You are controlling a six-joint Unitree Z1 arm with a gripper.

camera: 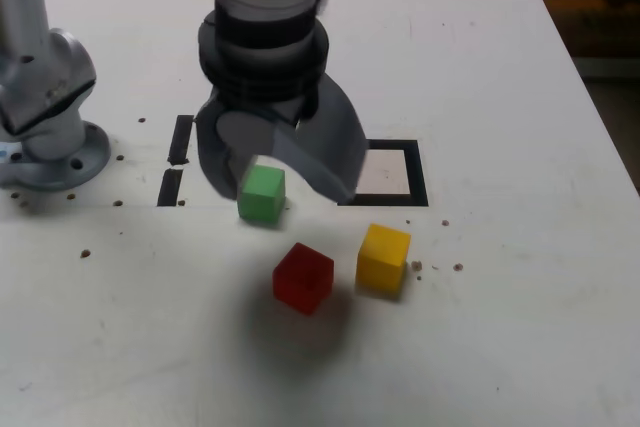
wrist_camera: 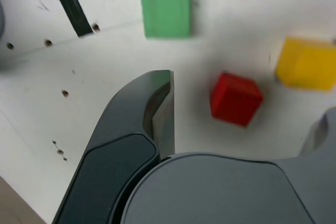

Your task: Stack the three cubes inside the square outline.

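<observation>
You're looking at the arm hanging wrist-down over the table, gripper (camera: 283,179) pointing straight down with jaws spread wide and nothing sitting between them. In the wrist view one dark finger (wrist_camera: 140,124) is showing clearly; the other is barely peeking in at the frame edge.

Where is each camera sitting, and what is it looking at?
Exterior view: off the arm, above the table's near edge, looking down across it at the cubes, the square outline and two black bars; the arm's base and the open gripper show.
Wrist view: on the wrist, looking down past the gripper's dark finger at the table.
Both views share the green cube, red cube, yellow cube and the gripper.
</observation>
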